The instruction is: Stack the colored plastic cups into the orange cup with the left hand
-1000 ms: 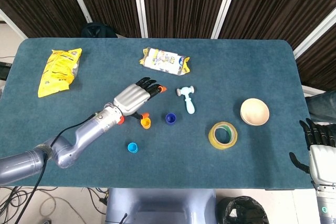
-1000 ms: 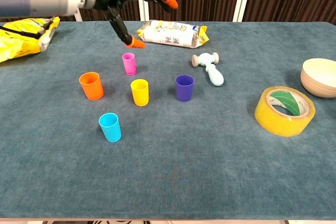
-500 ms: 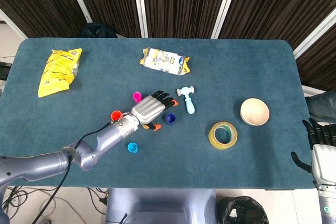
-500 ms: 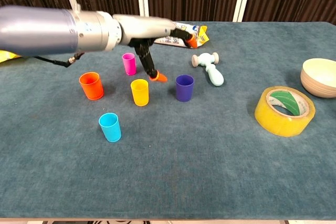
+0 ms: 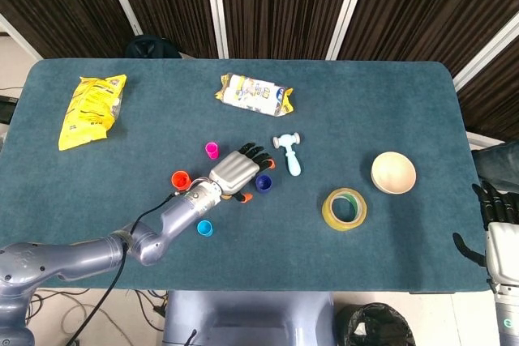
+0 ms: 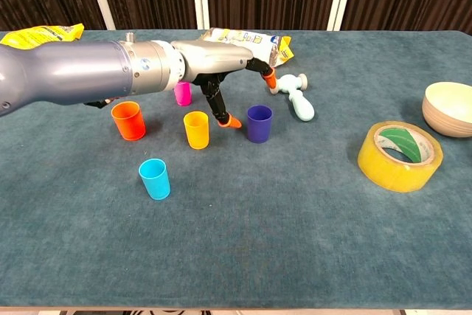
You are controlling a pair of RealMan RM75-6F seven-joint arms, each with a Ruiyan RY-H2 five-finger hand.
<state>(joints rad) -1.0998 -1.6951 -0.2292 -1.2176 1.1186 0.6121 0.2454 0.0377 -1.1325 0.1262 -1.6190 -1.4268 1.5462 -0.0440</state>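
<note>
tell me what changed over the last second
The left hand came down from above the pink cup and moved right and nearer; it now hangs between the yellow cup and purple cup, fingers spread, holding nothing. All five cups, including orange and blue, stayed put, as did the hammer, tape and bowl.

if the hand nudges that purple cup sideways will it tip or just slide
The purple cup stands upright, small and taller than wide, so a push near its rim would probably tip it. It looks like thin plastic, likely light, and the cloth-like table may grip its base. Once over, it could roll.
</note>
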